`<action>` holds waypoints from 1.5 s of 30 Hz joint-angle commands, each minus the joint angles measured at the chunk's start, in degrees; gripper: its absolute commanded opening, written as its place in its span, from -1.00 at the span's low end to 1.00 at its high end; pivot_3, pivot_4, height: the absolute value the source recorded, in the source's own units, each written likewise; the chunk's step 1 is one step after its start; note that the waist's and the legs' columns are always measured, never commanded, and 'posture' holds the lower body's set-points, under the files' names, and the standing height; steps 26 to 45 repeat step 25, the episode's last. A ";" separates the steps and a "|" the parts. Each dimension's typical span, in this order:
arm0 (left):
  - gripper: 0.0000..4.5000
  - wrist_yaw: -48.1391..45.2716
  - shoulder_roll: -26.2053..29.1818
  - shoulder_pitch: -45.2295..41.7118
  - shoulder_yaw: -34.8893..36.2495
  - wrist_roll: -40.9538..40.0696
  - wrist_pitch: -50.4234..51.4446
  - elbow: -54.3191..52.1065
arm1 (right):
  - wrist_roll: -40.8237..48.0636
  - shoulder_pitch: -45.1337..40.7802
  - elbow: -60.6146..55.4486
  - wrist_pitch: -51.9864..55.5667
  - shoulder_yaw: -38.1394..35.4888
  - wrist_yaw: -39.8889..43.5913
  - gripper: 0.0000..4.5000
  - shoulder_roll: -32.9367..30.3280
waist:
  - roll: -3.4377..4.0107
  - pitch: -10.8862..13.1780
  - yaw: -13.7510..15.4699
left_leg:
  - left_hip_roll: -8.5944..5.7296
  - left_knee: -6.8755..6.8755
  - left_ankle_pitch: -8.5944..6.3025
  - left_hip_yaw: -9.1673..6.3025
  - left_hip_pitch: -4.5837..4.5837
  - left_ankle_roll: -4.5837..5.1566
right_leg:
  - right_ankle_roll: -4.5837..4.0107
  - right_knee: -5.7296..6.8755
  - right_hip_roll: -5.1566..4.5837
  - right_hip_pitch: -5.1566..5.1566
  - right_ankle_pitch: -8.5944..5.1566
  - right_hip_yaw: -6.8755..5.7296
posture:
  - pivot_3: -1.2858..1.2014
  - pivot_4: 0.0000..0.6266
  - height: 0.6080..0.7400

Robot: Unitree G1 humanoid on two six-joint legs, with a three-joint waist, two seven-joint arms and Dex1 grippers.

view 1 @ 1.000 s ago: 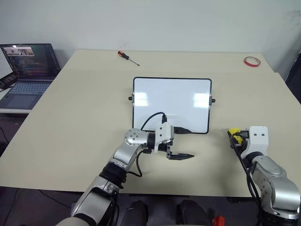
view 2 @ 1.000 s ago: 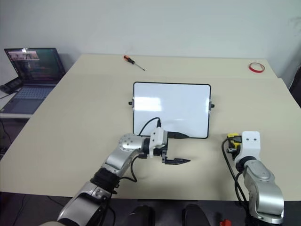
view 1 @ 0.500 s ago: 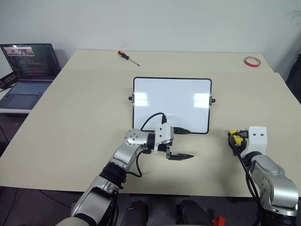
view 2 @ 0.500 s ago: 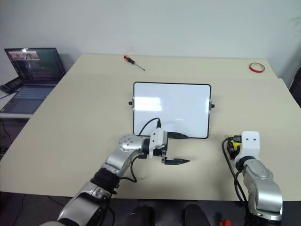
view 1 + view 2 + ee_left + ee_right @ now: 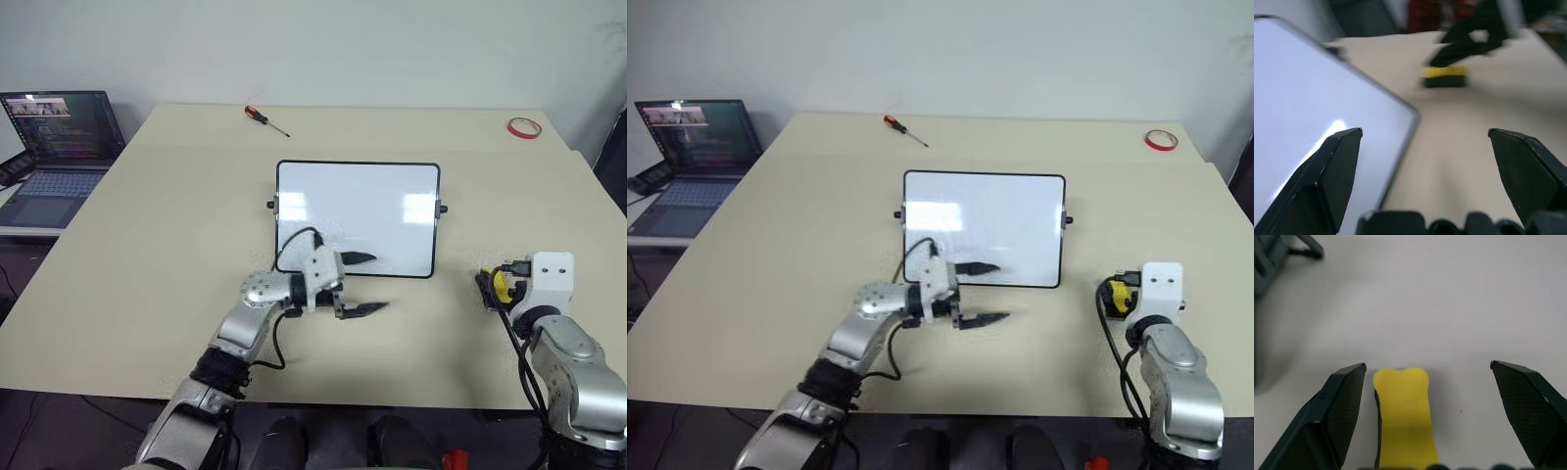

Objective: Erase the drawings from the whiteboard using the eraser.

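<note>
- My left arm reaches in from the near left, forearm angled toward the middle, and its left hand (image 5: 361, 284) points level and to the right.
- On that hand the two black fingers (image 5: 1332, 176) stand wide apart, nothing between them.
- My right arm comes up at the near right with the wrist bent, and the right hand (image 5: 1425, 401) points to the left, tipped slightly down.
- Its fingers (image 5: 1342, 406) are spread wide, gripping nothing.

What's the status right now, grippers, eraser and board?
Right gripper open, eraser lying on the table between its fingers. Left gripper open at the whiteboard's near edge. Board reads clean, no drawings visible. Nothing in the way.
</note>
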 commanded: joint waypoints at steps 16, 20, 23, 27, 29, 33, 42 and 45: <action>1.00 36.42 -5.91 29.64 13.66 9.10 1.61 -24.22 | -1.71 20.72 -4.04 -29.24 -0.44 -0.23 0.98 5.95 | 0.00 -0.01 0.32 | -0.06 0.01 0.00 0.02 0.26 -0.01 | 0.00 0.01 -0.13 0.23 -0.01 0.04 | 0.03 -0.52 1.00; 1.00 39.44 -6.50 29.79 14.09 10.65 1.77 -24.37 | -0.16 21.14 -2.74 -29.89 -3.11 1.49 0.98 4.56 | -0.01 -0.01 0.39 | -0.08 0.02 0.00 0.01 0.24 -0.02 | 0.00 0.00 -0.13 0.24 -0.02 0.03 | 0.03 -0.52 1.00; 1.00 39.47 -6.53 29.49 14.78 8.85 2.32 -25.00 | 0.74 21.99 -3.96 -28.54 -3.25 2.16 0.98 4.10 | -0.01 -0.02 0.45 | -0.10 0.02 0.00 0.03 0.23 -0.02 | 0.00 -0.02 -0.14 0.25 -0.02 0.01 | 0.03 -0.52 1.00; 1.00 39.65 -6.74 28.77 14.51 8.22 2.90 -26.01 | 0.81 21.56 -4.25 -27.63 -3.11 2.07 0.98 3.54 | -0.02 -0.02 0.41 | -0.08 0.00 0.00 0.03 0.22 -0.02 | -0.01 -0.01 -0.13 0.24 -0.02 0.00 | 0.03 -0.52 1.00; 1.00 39.65 -6.74 28.77 14.51 8.22 2.90 -26.01 | 0.81 21.56 -4.25 -27.63 -3.11 2.07 0.98 3.54 | -0.02 -0.02 0.41 | -0.08 0.00 0.00 0.03 0.22 -0.02 | -0.01 -0.01 -0.13 0.24 -0.02 0.00 | 0.03 -0.52 1.00; 1.00 39.65 -6.74 28.77 14.51 8.22 2.90 -26.01 | 0.81 21.56 -4.25 -27.63 -3.11 2.07 0.98 3.54 | -0.02 -0.02 0.41 | -0.08 0.00 0.00 0.03 0.22 -0.02 | -0.01 -0.01 -0.13 0.24 -0.02 0.00 | 0.03 -0.52 1.00; 1.00 39.65 -6.74 28.77 14.51 8.22 2.90 -26.01 | 0.81 21.56 -4.25 -27.63 -3.11 2.07 0.98 3.54 | -0.02 -0.02 0.41 | -0.08 0.00 0.00 0.03 0.22 -0.02 | -0.01 -0.01 -0.13 0.24 -0.02 0.00 | 0.03 -0.52 1.00; 1.00 39.65 -6.74 28.77 14.51 8.22 2.90 -26.01 | 0.81 21.56 -4.25 -27.63 -3.11 2.07 0.98 3.54 | -0.02 -0.02 0.41 | -0.08 0.00 0.00 0.03 0.22 -0.02 | -0.01 -0.01 -0.13 0.24 -0.02 0.00 | 0.03 -0.52 1.00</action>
